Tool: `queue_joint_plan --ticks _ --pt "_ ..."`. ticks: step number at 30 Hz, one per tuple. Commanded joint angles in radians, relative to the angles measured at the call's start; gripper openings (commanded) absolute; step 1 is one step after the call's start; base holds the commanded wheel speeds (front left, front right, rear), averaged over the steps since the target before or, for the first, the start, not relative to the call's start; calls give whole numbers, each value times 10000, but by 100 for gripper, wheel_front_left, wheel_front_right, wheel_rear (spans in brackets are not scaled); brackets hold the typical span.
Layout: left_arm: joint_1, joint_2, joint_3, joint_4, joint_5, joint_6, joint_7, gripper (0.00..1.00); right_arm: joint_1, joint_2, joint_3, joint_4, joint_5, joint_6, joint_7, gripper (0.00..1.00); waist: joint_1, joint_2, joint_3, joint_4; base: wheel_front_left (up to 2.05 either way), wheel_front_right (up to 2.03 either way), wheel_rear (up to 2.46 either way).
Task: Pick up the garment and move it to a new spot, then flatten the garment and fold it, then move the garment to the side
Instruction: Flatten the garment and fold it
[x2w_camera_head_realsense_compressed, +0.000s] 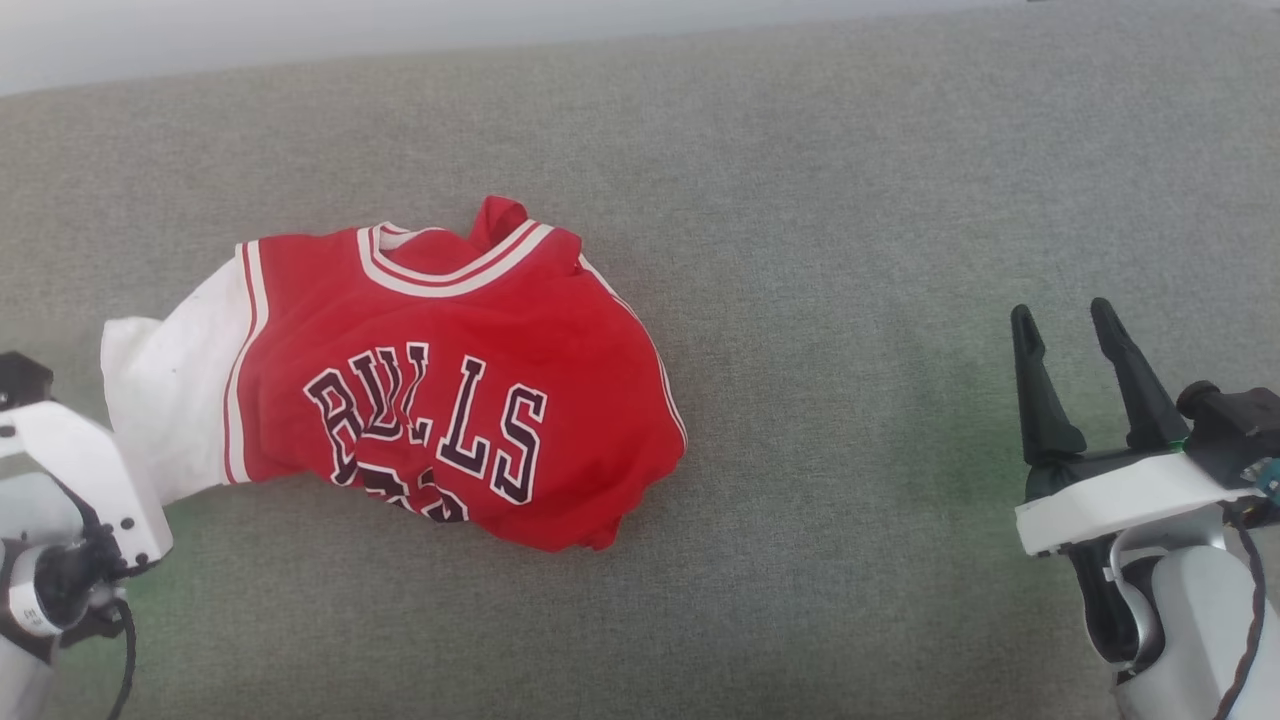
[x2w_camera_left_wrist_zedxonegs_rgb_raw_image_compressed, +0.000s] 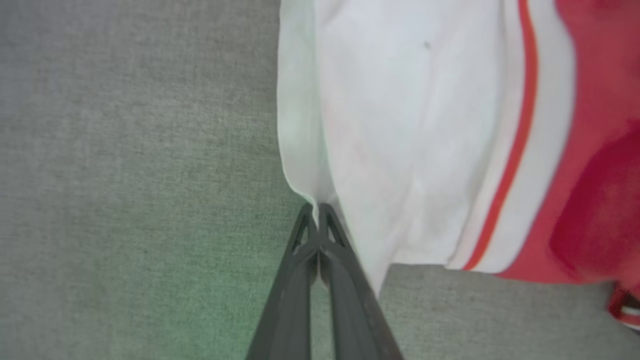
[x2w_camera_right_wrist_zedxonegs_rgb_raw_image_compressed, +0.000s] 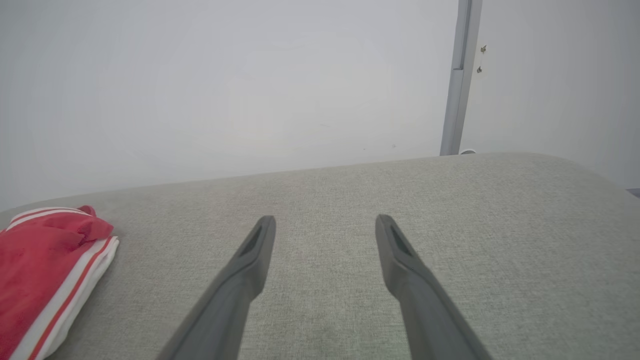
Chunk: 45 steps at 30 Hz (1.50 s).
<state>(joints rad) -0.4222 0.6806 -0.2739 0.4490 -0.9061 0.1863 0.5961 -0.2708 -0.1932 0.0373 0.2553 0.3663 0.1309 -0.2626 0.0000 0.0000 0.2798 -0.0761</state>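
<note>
Because the left fingers (x2w_camera_left_wrist_zedxonegs_rgb_raw_image_compressed: 295, 290) are pressed together on nothing more than the outer hem of the white sleeve (x2w_camera_left_wrist_zedxonegs_rgb_raw_image_compressed: 400, 125), the hold looks thin (a pinch at the very tips, with little cloth between them). The likeliest failure from here, as I judge it, is that the hem slides out once the weight of the garment (x2w_camera_head_realsense_compressed: 450, 380) comes onto it in a lift. A pull by one sleeve would also let the red body hang and bunch, which makes flattening harder. Dragging instead of lifting could snag the cloth on the rough grey upholstered surface (x2w_camera_head_realsense_compressed: 850, 200). The right fingers (x2w_camera_head_realsense_compressed: 1040, 400) stand wide apart, holding nothing, above bare surface.

The garment lies crumpled on that surface, left of centre in the head view, with its lettering up, collar toward the far side and lower part tucked under. Its white sleeve reaches out to the left fingers, which grip its end, and the red body spreads away from them toward the robot's right. The right fingers are well apart from the nearest red edge.
</note>
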Motion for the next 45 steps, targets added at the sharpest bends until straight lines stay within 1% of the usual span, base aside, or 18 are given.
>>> queue_joint_plan --ticks 1,3,4,5,6,7,8,16,23,26,31,37,38,39,41,43,45 --pt "388 -151 -80 232 -39 26 -13 0 -10 -25 62 12 -47 -3 -31 100 0 0 -56 34 0 0 0" --pt "382 -221 -38 329 -87 -38 -180 0 -24 -33 89 47 -40 -3 -31 100 0 0 -120 68 0 0 0" --pt "368 -214 -29 327 -105 -113 -251 28 -14 -35 95 64 -45 -3 -31 100 0 0 -160 84 0 0 0" --pt "368 -214 -29 327 -105 -113 -251 28 -14 -35 95 64 -45 -3 -31 100 0 0 -160 84 0 0 0" --pt "315 -195 28 314 -122 -153 -351 51 2 -39 107 72 -53 -3 -31 100 0 0 -191 97 0 0 0" --pt "239 -166 103 295 -167 -184 -387 85 19 -46 118 81 -54 -3 -31 100 0 0 -226 106 0 0 0" --pt "170 -87 131 269 -150 -190 -379 100 43 -66 121 96 -50 -3 -31 100 0 0 -263 118 0 0 0" --pt "-375 610 100 -458 128 124 256 100 164 -150 219 68 -15 -3 -31 100 0 0 -353 107 0 0 0" --pt "-876 868 72 -1031 283 439 584 100 76 -224 340 -38 41 -3 -31 100 0 0 -132 -63 0 0 0" --pt "-953 808 -52 -1059 370 526 676 100 29 -241 372 -55 42 -3 -31 100 0 0 -2 -145 0 0 0" --pt "-797 647 -445 -598 553 677 976 100 -22 -285 349 -98 72 -3 -31 100 0 0 228 -209 0 0 0" --pt "-854 111 -814 419 607 724 1002 100 -159 -329 356 -123 61 -3 -31 100 0 0 460 -186 0 0 0" --pt "-867 -6 -868 575 536 642 1067 51 -170 -332 350 -123 49 -3 -31 100 0 0 480 -168 0 0 0" --pt "-880 -96 -931 684 489 527 1055 0 -173 -335 346 -113 39 -3 -32 100 0 0 493 -148 0 0 0" --pt "-945 -159 -931 940 513 521 951 0 -177 -335 339 -102 9 -3 -32 100 0 0 504 -105 0 0 0" --pt "-977 -87 -853 1087 555 519 758 0 -188 -348 329 -85 -10 -3 -32 100 0 0 491 -47 0 0 0" --pt "-897 88 -778 1230 591 635 711 0 -180 -363 313 -63 -35 -3 -32 100 0 0 448 23 0 0 0"
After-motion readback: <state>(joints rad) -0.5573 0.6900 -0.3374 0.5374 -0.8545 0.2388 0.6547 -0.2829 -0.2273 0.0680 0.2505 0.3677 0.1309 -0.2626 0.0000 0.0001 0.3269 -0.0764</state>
